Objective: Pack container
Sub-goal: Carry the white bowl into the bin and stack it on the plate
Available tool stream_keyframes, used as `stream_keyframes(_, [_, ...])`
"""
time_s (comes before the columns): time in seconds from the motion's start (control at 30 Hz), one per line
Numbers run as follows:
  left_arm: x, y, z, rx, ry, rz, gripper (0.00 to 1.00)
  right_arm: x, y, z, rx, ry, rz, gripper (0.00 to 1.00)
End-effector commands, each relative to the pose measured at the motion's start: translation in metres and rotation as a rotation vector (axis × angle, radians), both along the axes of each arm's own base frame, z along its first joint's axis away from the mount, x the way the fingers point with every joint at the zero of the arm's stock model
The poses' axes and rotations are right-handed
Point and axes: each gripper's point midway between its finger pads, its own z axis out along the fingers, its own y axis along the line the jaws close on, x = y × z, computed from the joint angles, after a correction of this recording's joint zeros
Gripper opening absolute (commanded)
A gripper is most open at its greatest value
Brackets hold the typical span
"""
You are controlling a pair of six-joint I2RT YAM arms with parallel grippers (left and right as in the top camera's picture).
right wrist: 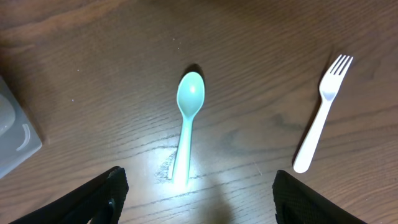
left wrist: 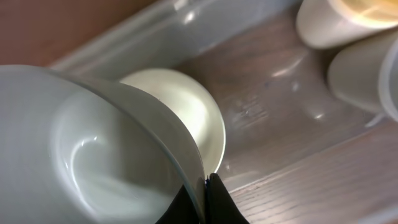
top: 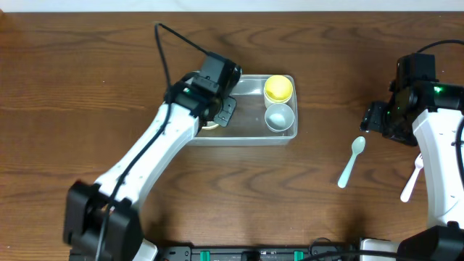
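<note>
Container [top: 250, 139] long axis left-right overhead — left fingers [left wrist: 217, 202] apparently clamped on bowl [left wrist: 93, 155] rim; right fingers [right wrist: 298, 199] apart.

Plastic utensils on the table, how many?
2: a mint-green plastic spoon lies right of the clear plastic container; a white plastic fork lies further right of it.

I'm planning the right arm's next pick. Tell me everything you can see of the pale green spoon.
The spoon is pale mint, one piece of what looks like plastic: an oval bowl and a slim straight handle. It lies flat on the wooden table, bowl end toward the open right gripper, handle end away. Nothing touches it; the white fork lies apart beside it.
</note>
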Motion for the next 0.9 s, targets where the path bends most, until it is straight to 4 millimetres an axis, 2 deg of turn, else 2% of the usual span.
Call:
stream_keyframes(0.0, [0.001,0.003,-0.018,0.034,0.037,-0.006,0.06,-0.001,-0.001,0.007,-0.004,-0.019,0.007,0.77])
stream_keyframes(0.13, [0.006,0.000,-0.028,0.040,0.041,-0.014,0.06,-0.002,-0.001,0.006,-0.004,-0.016,0.007,0.77])
stream_keyframes(0.3, [0.013,-0.003,-0.025,0.026,0.010,-0.016,0.08,-0.003,-0.001,0.006,-0.003,-0.010,0.007,0.77])
stream_keyframes(0.33, [0.014,-0.004,-0.025,0.024,0.007,-0.016,0.17,-0.003,-0.001,0.006,-0.003,-0.009,0.008,0.77])
stream_keyframes(0.37, [0.014,-0.004,-0.025,0.024,0.007,-0.015,0.30,-0.004,-0.001,0.006,-0.003,-0.008,0.008,0.77])
stream_keyframes(0.47, [0.014,-0.004,-0.025,0.024,0.007,-0.016,0.47,-0.004,-0.001,0.006,-0.003,-0.008,0.008,0.77])
stream_keyframes(0.67, [0.014,-0.004,-0.025,0.024,0.008,-0.015,0.48,-0.004,-0.001,0.006,-0.003,-0.008,0.008,0.77])
stream_keyframes(0.87, [0.010,-0.001,-0.020,0.031,0.009,-0.013,0.40,-0.004,-0.001,0.006,-0.003,-0.008,0.008,0.77])
